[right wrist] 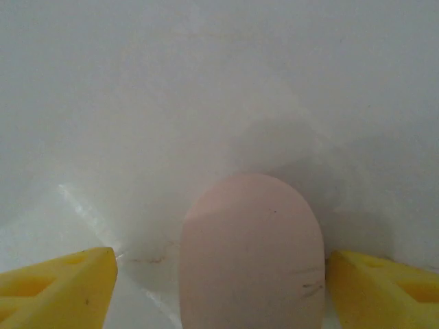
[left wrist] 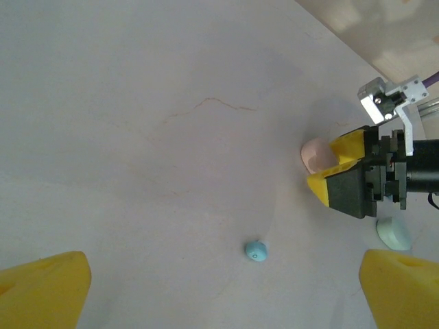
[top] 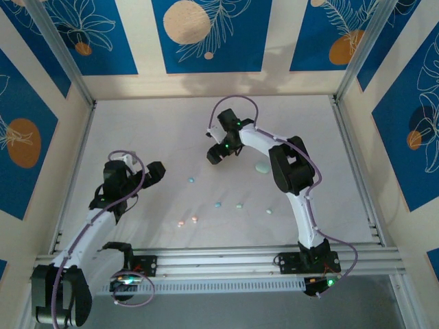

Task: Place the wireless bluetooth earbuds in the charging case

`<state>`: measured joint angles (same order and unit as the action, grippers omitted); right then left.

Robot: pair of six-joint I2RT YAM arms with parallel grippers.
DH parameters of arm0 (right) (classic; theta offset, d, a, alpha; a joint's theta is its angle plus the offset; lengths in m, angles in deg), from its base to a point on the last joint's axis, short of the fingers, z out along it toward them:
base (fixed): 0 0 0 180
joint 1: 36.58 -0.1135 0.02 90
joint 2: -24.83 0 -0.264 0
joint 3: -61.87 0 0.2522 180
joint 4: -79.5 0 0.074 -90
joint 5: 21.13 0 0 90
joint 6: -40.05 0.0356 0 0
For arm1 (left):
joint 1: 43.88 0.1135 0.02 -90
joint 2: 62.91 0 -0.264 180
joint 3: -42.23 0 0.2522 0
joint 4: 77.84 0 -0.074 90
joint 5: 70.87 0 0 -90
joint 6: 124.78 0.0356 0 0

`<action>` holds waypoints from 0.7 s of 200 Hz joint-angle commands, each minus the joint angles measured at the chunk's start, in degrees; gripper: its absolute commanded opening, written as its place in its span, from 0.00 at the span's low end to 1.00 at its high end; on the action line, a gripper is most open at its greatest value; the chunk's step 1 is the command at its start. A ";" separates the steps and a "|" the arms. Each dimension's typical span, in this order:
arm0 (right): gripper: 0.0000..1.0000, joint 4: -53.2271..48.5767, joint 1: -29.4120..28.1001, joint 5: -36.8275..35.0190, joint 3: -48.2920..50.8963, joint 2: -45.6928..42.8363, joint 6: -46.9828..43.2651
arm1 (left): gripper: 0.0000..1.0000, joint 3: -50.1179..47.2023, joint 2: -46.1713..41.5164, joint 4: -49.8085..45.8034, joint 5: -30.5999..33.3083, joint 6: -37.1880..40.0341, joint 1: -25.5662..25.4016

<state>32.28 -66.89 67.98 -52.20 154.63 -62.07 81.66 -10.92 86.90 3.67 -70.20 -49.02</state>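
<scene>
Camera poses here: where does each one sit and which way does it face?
Top external: high behind the robot, looking down on the table; left arm, right arm, left gripper and right gripper show.
Left wrist: on the left arm, facing across the table past a blue earbud; its yellow fingertips at the bottom corners.
Right wrist: low, facing the pink case between its fingertips.
Shared: both wrist views see the pink case.

Lab test cell: aluminium rails point(top: 226, 260), patterned panels point(top: 206, 34)
</scene>
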 commanded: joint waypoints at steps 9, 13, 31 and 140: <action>0.74 3.43 -1.08 -0.10 2.53 0.02 -4.96 | 1.00 1.34 -1.19 -1.34 -1.08 1.92 -0.04; 0.73 3.54 -1.07 0.08 2.56 -0.03 -5.01 | 1.00 1.37 -1.23 -1.44 -0.98 1.98 -0.04; 0.64 2.13 -1.32 0.99 2.04 -0.20 -5.85 | 1.00 1.46 -1.26 -1.58 -0.94 2.11 -0.05; 0.43 20.87 -3.10 14.27 25.92 -28.04 -8.62 | 0.95 4.84 -0.16 1.76 -12.20 -4.53 -0.49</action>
<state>46.03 -69.27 73.84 -30.04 135.62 -68.74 83.78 -11.40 86.05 -1.16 -71.05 -49.02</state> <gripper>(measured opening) 0.448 0.971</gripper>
